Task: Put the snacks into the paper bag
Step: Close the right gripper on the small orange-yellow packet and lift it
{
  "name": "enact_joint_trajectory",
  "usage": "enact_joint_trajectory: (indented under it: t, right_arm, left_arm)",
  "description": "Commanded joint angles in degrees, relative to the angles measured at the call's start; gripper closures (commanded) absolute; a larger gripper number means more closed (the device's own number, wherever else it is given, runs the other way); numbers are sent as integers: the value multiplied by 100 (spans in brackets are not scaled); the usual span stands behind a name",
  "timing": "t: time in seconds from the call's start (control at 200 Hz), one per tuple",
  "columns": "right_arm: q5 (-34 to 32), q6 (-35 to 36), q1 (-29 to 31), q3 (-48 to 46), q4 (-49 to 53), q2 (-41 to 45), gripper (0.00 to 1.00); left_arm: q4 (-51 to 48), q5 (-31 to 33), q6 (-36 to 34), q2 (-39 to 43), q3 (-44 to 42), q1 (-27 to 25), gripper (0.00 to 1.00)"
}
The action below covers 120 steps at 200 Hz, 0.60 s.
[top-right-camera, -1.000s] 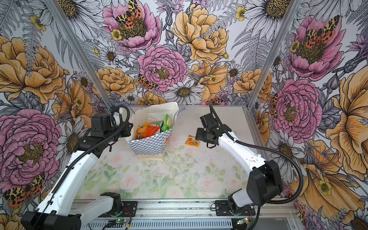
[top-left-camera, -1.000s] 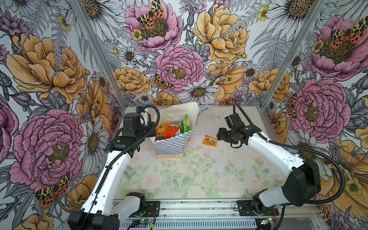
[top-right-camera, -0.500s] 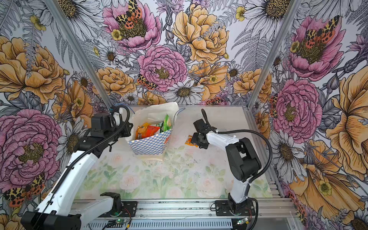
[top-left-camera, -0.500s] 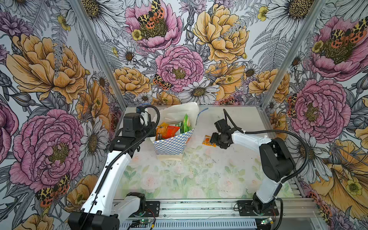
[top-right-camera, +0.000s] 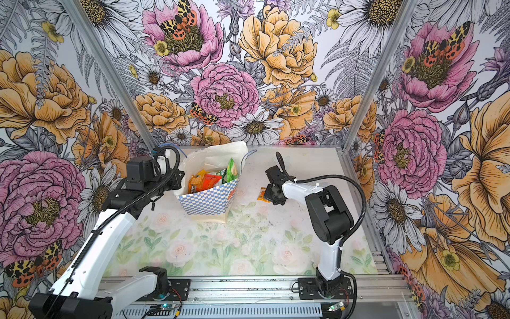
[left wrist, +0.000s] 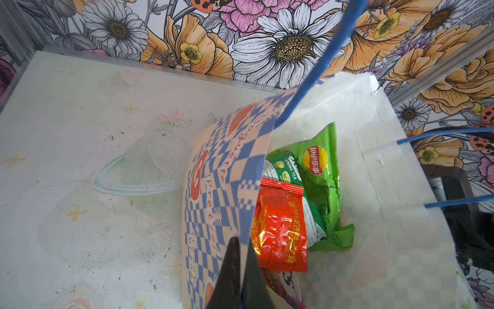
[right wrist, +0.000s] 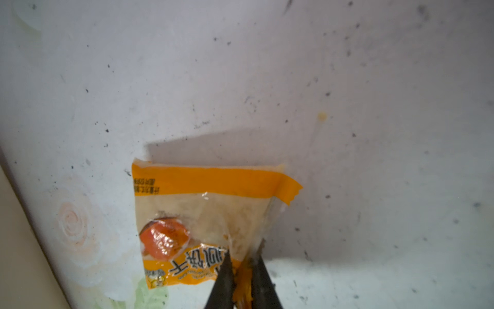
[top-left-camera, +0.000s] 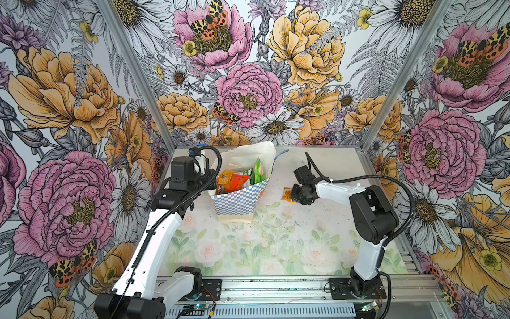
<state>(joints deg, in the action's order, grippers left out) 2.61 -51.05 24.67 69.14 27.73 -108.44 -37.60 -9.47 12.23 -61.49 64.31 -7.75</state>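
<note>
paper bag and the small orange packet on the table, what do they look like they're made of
The paper bag looks like matte printed paper: flat stiff panels, crisp folded edges, no glare. Its handles seem to be blue cord. The orange packet is probably thin glossy plastic film, partly clear: it shows bright highlights and wrinkles where the right gripper pinches its corner.

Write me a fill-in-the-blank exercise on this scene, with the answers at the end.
1. The left hand is shut on the rim of the cream, blue-checkered paper bag, whose cord handles are ____.
2. Outside the bag there is just ____ snack: the small orange-and-clear plastic sachet, gripped by the right hand.
3. The crinkly Lay's packet in the bag is ____.
Missing: blue; one; green.
</note>
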Motion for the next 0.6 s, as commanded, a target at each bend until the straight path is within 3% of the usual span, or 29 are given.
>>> enact_joint_trajectory:
  t: [0.0, 0.155, 0.4, 0.595]
  right_arm:
    - [-213, 42, -24, -138, -152, 288, 94]
    - [-343, 124, -32, -379, -179, 768, 100]
    - [-302, 274, -40, -659, -163, 1404, 100]
    - [-386, 441, -26, -632, 110, 2589, 100]
  left_arm:
    - [407, -5, -10, 129, 81, -34, 100]
    - [412, -19, 3, 111, 74, -34, 100]
    - [412, 12, -6, 105, 75, -37, 100]
    - [407, 11, -1, 90, 77, -38, 100]
